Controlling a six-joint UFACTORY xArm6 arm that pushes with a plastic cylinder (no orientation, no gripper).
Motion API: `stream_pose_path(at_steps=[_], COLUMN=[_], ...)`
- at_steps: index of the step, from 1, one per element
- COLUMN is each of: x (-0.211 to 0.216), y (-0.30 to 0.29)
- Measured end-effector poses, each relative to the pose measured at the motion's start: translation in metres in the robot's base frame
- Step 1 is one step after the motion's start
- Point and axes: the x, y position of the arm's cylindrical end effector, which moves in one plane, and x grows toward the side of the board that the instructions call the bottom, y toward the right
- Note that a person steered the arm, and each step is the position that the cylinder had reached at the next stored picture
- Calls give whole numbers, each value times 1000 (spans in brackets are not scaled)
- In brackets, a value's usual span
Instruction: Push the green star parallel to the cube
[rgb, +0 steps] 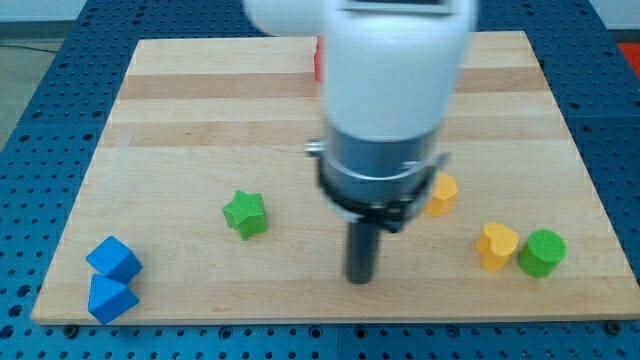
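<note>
The green star (245, 213) lies on the wooden board (200, 110), left of centre. My tip (360, 279) is down near the board's bottom edge, well to the right of the star and a little lower, not touching it. A blue cube (113, 259) sits at the bottom left corner, with a second blue block (110, 299) just below it and touching it. The arm's white and grey body hides the middle of the board.
A yellow block (441, 194) shows partly behind the arm on the right. A yellow heart-like block (496, 245) and a green cylinder (542, 252) sit side by side at the bottom right. A red block (317, 60) peeks out at the top, mostly hidden by the arm.
</note>
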Motion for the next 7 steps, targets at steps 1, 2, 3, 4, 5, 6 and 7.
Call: stream_pose_path(at_steps=[1, 2, 3, 4, 5, 6, 7], x=[0, -8, -37, -44, -44, -52, -93], y=[-62, -98, -100, -106, -127, -161, -149])
